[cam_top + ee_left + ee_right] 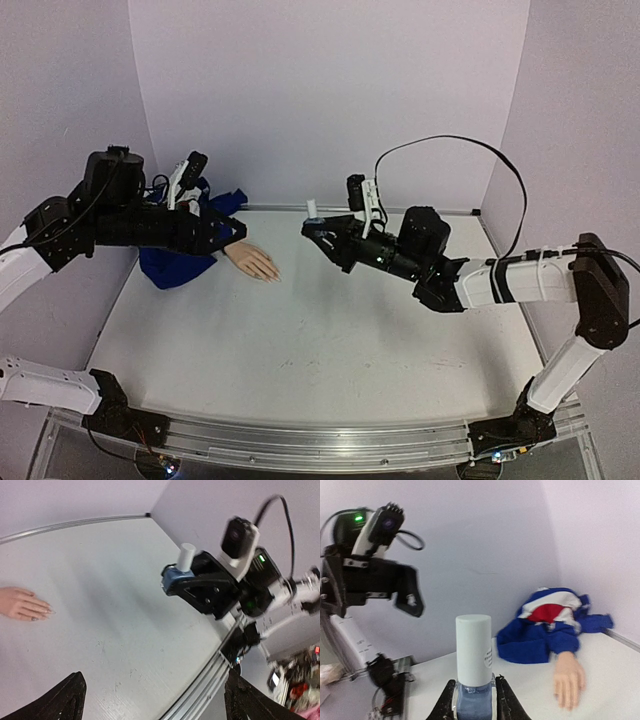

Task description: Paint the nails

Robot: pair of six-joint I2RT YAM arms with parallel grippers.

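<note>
- The right gripper [474, 707], low centre in its own wrist view, has its fingers pinched snug on the blue base of the polish bottle [473, 650]. It holds the bottle upright in the air with the white cap on. So I'd say we're right at the start: nothing unscrewed, no brush out.
- The mannequin hand [252, 262] lies flat on the table, left of centre in the top view. The nails [49, 611] look unpainted, but honestly they're too tiny to be sure. The bottle is well apart from them.
- The left gripper [222, 232] hangs in the air by the sleeve [175, 265], fingers spread wide, holding nothing. My guess is it's there for the cap.
- Left to do: pretty much everything — open, dip, paint each nail.
- The table [320, 340] is white and a bit scuffed, with a metal rail [320, 440] along the bottom of the top view.
- Plain pale lilac walls [330, 100] close in three sides, and a black cable [470, 150] loops above the right arm.
</note>
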